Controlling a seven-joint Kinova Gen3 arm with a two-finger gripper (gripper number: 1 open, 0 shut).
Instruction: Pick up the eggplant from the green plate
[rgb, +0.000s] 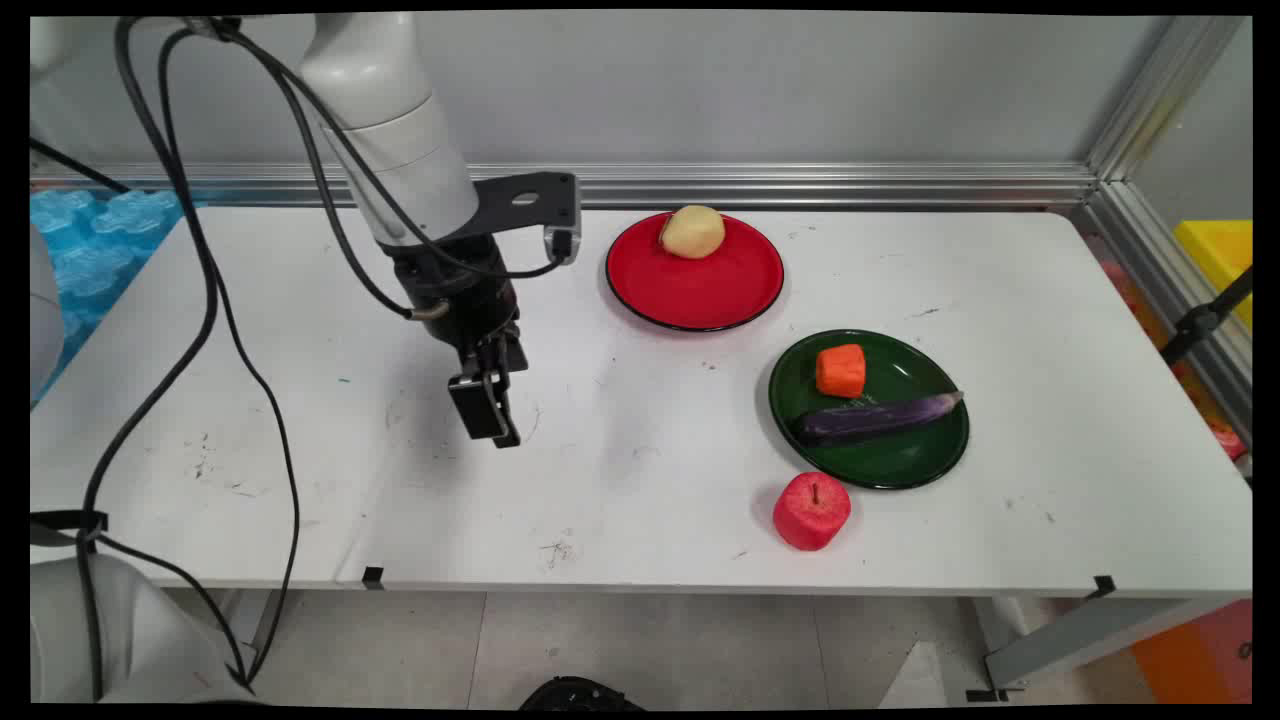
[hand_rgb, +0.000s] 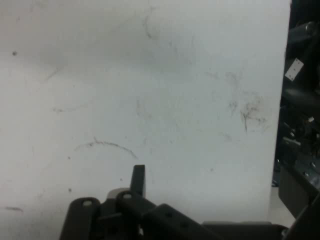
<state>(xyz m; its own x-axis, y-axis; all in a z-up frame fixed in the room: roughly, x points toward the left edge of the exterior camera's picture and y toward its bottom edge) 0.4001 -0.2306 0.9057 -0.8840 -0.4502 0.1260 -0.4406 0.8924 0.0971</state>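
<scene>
The claw (rgb: 488, 412) hangs well above a bare, scuffed stretch of the white tabletop (rgb: 300, 330), left of centre; it has hold of nothing, and whether its fingers are parted or closed cannot be told from either view; in the hand view the claw (hand_rgb: 137, 182) rises from the bottom edge over plain scratched tabletop (hand_rgb: 150, 75), with the table's edge running down the right side. Nothing lies under or beside the claw; every object sits well apart from it, off to the right in the main view.

The white arm (rgb: 400, 130) comes down from the upper left, leaning toward the right as it descends, with the black wrist pointing the claw down at the surface; black cables (rgb: 210, 300) loop from it down the left side.

Nearest, up and to the right, is a red plate (rgb: 700, 290); a pale yellow potato (rgb: 692, 232) rests on its far rim. Further right and nearer the front lies a dark green plate (rgb: 885, 465); on it sit an orange carrot chunk (rgb: 840, 370) and, just in front of that, a purple eggplant (rgb: 878, 418) lying across the plate. A red apple (rgb: 811, 511) stands on the tabletop just beside the green plate's front edge.
</scene>
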